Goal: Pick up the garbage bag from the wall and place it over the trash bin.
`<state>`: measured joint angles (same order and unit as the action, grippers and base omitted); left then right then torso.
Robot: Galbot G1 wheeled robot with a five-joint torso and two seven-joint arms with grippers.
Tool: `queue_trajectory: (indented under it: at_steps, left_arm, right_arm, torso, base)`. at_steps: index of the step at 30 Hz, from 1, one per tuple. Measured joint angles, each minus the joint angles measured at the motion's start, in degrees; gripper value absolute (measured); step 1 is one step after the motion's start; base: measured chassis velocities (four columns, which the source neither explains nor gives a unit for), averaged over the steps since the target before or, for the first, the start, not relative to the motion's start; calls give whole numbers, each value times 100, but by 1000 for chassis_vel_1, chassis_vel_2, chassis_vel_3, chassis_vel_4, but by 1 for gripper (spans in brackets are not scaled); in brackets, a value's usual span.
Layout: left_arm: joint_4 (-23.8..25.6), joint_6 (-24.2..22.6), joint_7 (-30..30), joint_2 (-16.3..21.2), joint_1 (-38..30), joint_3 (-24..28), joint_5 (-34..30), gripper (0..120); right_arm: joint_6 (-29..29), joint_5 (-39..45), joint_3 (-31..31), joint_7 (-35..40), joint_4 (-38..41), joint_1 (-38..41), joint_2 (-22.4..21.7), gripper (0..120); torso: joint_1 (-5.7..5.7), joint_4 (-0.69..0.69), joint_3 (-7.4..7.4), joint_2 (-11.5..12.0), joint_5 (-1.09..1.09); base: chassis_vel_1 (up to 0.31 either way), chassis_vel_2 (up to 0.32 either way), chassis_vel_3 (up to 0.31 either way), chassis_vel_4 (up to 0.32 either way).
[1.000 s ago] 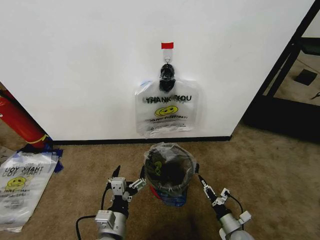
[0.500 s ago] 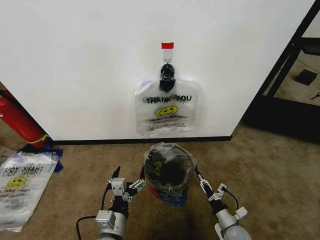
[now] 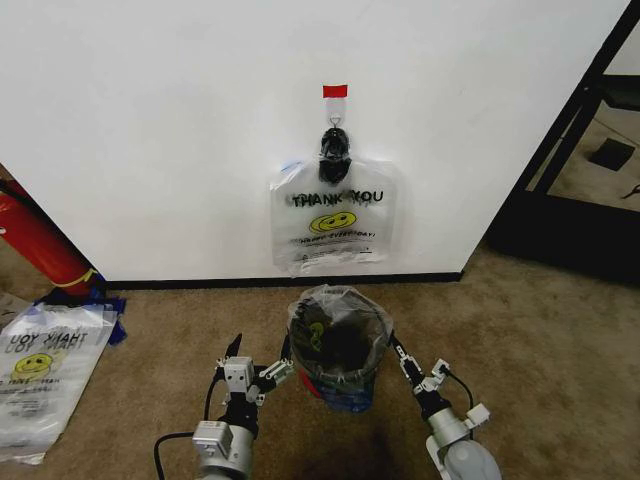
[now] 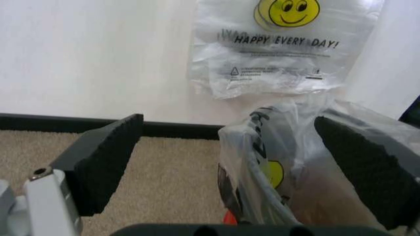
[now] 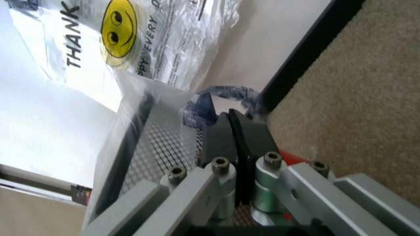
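The garbage bag (image 3: 336,335) drapes the trash bin (image 3: 338,372) between both grippers: left gripper (image 3: 262,372) fingers apart beside the rim, right gripper (image 3: 397,350) fingers pressed together, touching the bag's edge.

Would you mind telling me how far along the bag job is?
Done: a garbage bag covers the trash bin. In hand: right gripper shut at its rim, left gripper open beside it. Left: apparently only withdrawing; another bag hangs on the wall.

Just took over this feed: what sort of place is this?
Probably an office or lab corner staged for testing: carpet, a bag clipped to a bare wall, spare bags on the floor.
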<state>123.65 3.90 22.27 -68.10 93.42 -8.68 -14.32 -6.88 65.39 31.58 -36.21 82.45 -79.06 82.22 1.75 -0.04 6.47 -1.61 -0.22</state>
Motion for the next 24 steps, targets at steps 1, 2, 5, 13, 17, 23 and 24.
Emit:
queue_trajectory:
  at_steps: [1,2,5,13,17,23,24]
  left_arm:
    - [0,0,0,-3,2,0,0,100]
    - [0,1,0,-6,4,-2,0,100]
    - [0,5,0,-5,15,-10,0,100]
    - [-5,17,0,-19,16,61,13,100]
    - [2,19,0,-4,23,60,20,100]
    - [12,24,1,3,34,37,20,100]
    - [12,24,1,2,33,38,20,100]
  right_arm:
    - [21,-4,23,-9,24,-62,1,0]
    - [38,-8,47,-42,60,-135,4,0]
    - [62,-15,81,-117,123,-260,5,0]
    - [100,48,203,-209,434,-474,64,30]
    - [127,-21,191,-210,464,-429,91,46]
    - [105,-83,131,-157,391,-230,85,65]
    - [98,-85,119,-125,360,-178,78,62]
  torso:
    - [0,0,0,0,0]
    - [0,0,0,0,0]
    - [0,-1,0,0,0]
    - [0,-1,0,0,0]
    - [0,-1,0,0,0]
    - [-1,-1,0,0,0]
    - [-1,0,0,0,0]
  base:
    - [0,0,0,0]
    - [0,0,0,0]
    - [0,0,0,0]
    - [0,0,0,0]
    - [0,0,0,0]
    - [0,0,0,0]
    - [0,0,0,0]
